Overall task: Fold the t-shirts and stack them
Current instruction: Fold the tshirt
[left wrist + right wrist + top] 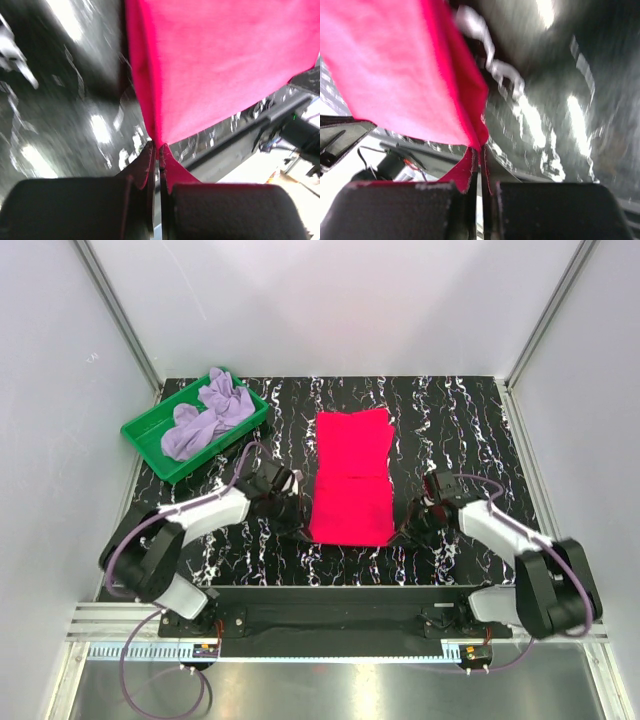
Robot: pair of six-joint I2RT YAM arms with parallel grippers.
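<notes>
The black marbled counter is carrying all the work. The crimson t-shirt is lying on it as a long flat rectangle. The shirt is stretching away from both grippers, with its near hem running between them.

The green tray is sitting well beyond and outboard of the left gripper. The lavender t-shirt is lying crumpled inside the tray, not yet folded.

The left gripper is pinching the near left corner of the crimson t-shirt, with its jaws closed down on a thin layer of cloth. The right gripper is doing likewise at the near right corner. In both wrist views the fabric is hanging clear of the counter just beyond the pinch.

Judgement: the cloth is looking light, soft and limp, so it is likely sagging wherever unsupported and dragging on the counter. Matching corner holds are suiting a straight fold if both grippers travel together. The pinches are looking shallow, so the cloth slipping out is the risk.
</notes>
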